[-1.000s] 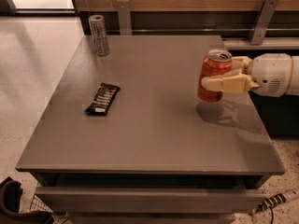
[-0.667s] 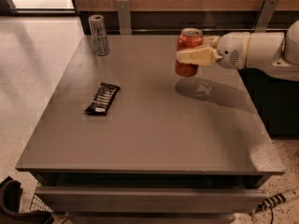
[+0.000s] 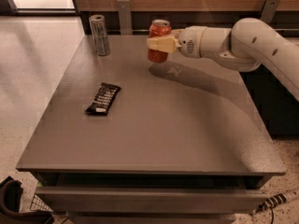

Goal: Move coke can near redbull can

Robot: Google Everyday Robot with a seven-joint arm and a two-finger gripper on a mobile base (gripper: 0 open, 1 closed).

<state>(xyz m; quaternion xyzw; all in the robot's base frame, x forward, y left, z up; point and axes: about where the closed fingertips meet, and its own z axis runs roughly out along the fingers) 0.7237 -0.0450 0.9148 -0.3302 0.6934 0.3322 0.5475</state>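
Camera view: the coke can (image 3: pixel 160 31) stands upright toward the far edge of the table (image 3: pixel 187 125), pinched around its middle by the gripper (image 3: pixel 159 44), whose cream fingers are pressed against its sides. The can looks lifted just clear of the top, since its shadow falls apart from its base, which would let it travel without scraping. Gripping it at mid-height and upright probably serves to keep it steady and ready to be set down flat. The arm (image 3: pixel 243 41) reaches in from the right along the back edge. The redbull can (image 3: pixel 99 35) stands upright near the far left corner, apart from the coke can, with bare table between them, so the carry looks only partly done. A black snack bar (image 3: pixel 103 98) lies flat nearer the front left, off that path. Whether either can is opened cannot be told. The drawer front (image 3: pixel 149 197) under the table is slightly open, its contents hidden.
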